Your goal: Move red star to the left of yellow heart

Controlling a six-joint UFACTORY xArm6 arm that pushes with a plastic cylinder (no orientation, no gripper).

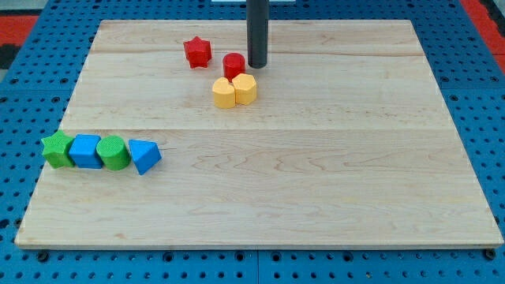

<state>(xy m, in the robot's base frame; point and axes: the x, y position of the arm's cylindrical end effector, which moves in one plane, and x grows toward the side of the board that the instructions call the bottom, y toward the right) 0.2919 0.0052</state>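
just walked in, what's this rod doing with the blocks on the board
My tip sits at the view's top, right beside a red cylinder. The red star lies to that cylinder's left, up and left of the yellow heart. A green star, blue cube, green cylinder and blue triangle line the wooden board's left edge.

Bright, even light, soft short shadows, sharp focus throughout.

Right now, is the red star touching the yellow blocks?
No. The red star sits apart, up and to the view's left of the yellow blocks, with bare board between them.
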